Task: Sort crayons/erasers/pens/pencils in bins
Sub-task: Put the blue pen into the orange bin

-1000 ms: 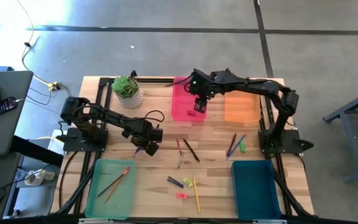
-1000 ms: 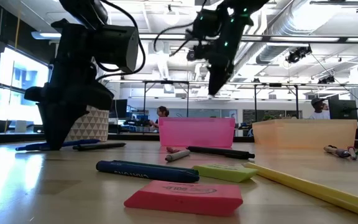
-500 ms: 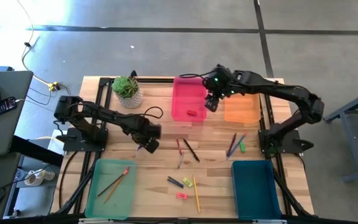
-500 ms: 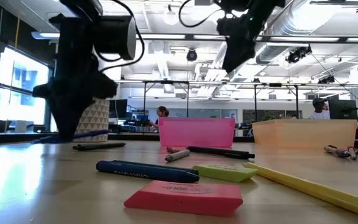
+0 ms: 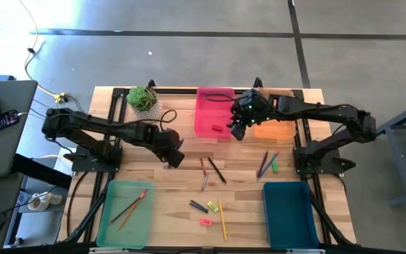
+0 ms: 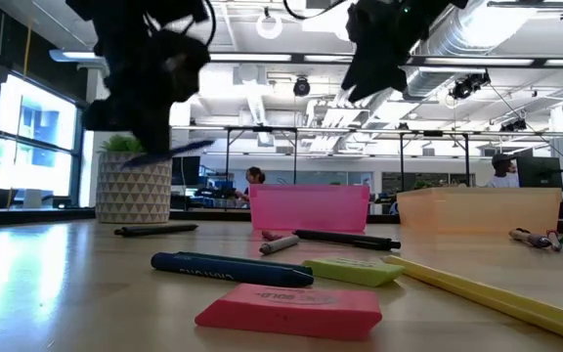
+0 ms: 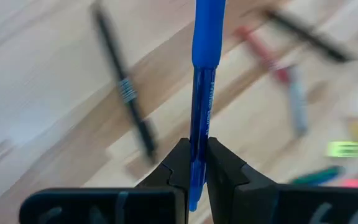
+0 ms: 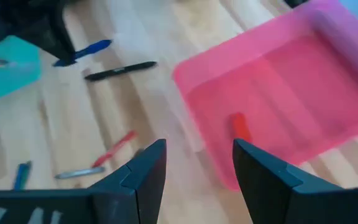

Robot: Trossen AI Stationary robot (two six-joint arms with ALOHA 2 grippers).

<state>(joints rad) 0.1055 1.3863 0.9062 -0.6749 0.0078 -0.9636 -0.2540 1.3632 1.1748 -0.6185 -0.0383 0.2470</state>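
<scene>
My left gripper (image 5: 176, 159) is shut on a blue pen (image 7: 202, 74), above the table left of the loose sticks; the pen also shows in the low view (image 6: 179, 150). My right gripper (image 5: 237, 128) is open and empty, high between the pink bin (image 5: 213, 113) and the orange bin (image 5: 273, 121). A small red piece (image 8: 241, 127) lies on the pink bin's floor. The light green bin (image 5: 125, 212) holds pencils. The teal bin (image 5: 287, 204) stands at the near right. A black pen (image 7: 126, 102) lies on the table below my left gripper. My left gripper pinches the blue pen's barrel near one end (image 7: 196, 155) between its two fingers, which point down at the table. The rest of the pen sticks out beyond the fingers. The pen is lifted clear of the table and lies nearly level (image 6: 179, 150).
Loose on the table: a black pen (image 5: 217, 170), a red stick (image 5: 203, 165), pens (image 5: 265, 164) with a green eraser (image 5: 275, 167), a dark crayon (image 5: 198, 206), a yellow-green eraser (image 5: 213, 207), a pink eraser (image 5: 206, 221), a yellow pencil (image 5: 223, 220). A potted plant (image 5: 145, 102) stands far left.
My left gripper has risen from the table with the blue pen, which is now lifted clear, and has gone a little toward the table's right edge. My right gripper has gone up and right, away from over the pink bin, where the red piece now lies.
</scene>
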